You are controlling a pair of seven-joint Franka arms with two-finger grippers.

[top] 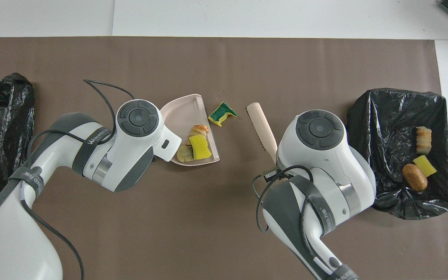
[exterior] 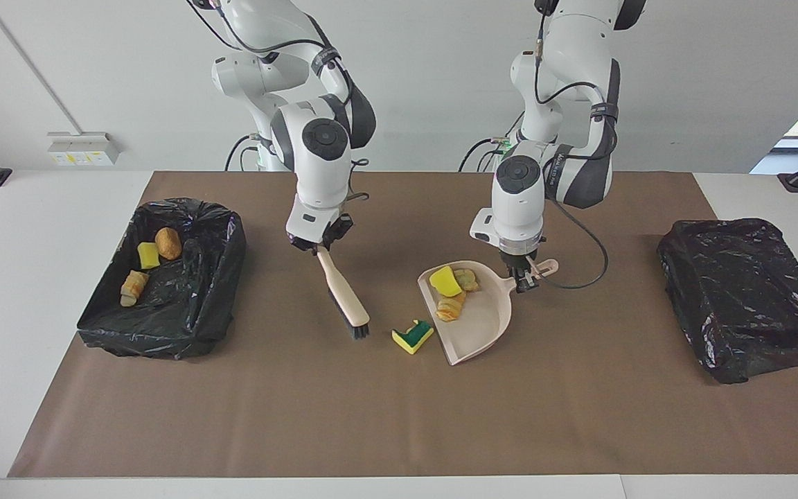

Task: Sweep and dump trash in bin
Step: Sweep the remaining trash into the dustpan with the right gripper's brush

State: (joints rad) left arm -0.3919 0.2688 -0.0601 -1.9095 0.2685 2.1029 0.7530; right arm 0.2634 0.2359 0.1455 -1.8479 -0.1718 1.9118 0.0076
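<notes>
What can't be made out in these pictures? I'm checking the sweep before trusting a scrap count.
- Left gripper on the dustpan handle: hidden under the arm's wrist in the overhead view.
- Right gripper on the brush: likewise covered overhead.
- Scraps in the dustpan: piled together, so their number is unclear in both views.
- Bin toward the left arm's end: its inside is hidden by folded black bag, and it is cut off overhead.
</notes>
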